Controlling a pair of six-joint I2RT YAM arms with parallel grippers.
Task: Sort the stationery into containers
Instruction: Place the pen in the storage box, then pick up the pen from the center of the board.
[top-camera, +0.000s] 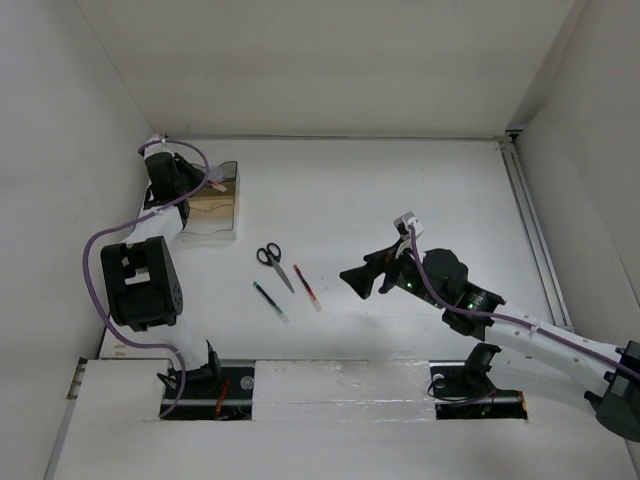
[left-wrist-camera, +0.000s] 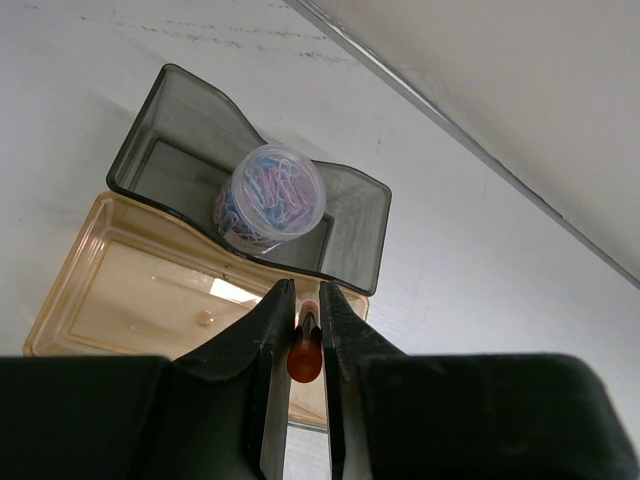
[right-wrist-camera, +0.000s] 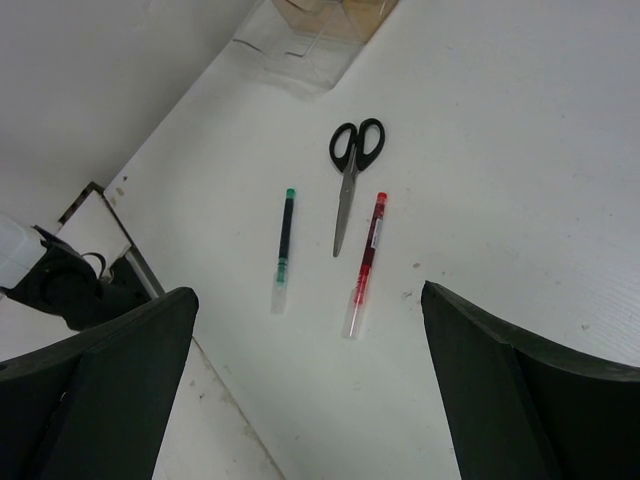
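My left gripper (left-wrist-camera: 305, 292) is shut on a slim orange-ended pen (left-wrist-camera: 303, 352), held over the clear brownish box (left-wrist-camera: 130, 290). Behind the box stands a dark smoked tray (left-wrist-camera: 345, 235) holding a round tub of coloured clips (left-wrist-camera: 272, 198). In the top view the left gripper (top-camera: 207, 186) hangs over the box (top-camera: 214, 212) at the table's far left. Black-handled scissors (top-camera: 272, 260), a red pen (top-camera: 307, 287) and a dark pen (top-camera: 270, 300) lie mid-table. My right gripper (top-camera: 357, 281) is open and empty, just right of them. Its wrist view shows scissors (right-wrist-camera: 352, 165), red pen (right-wrist-camera: 366, 262) and dark pen (right-wrist-camera: 284, 243) beyond the gripper (right-wrist-camera: 308, 296).
White walls close in the table on the left, back and right. A metal rail (top-camera: 530, 220) runs along the right side. The raised white strip (top-camera: 330, 380) with both arm bases lies at the near edge. The left arm's purple cable (top-camera: 95, 250) loops near the left wall.
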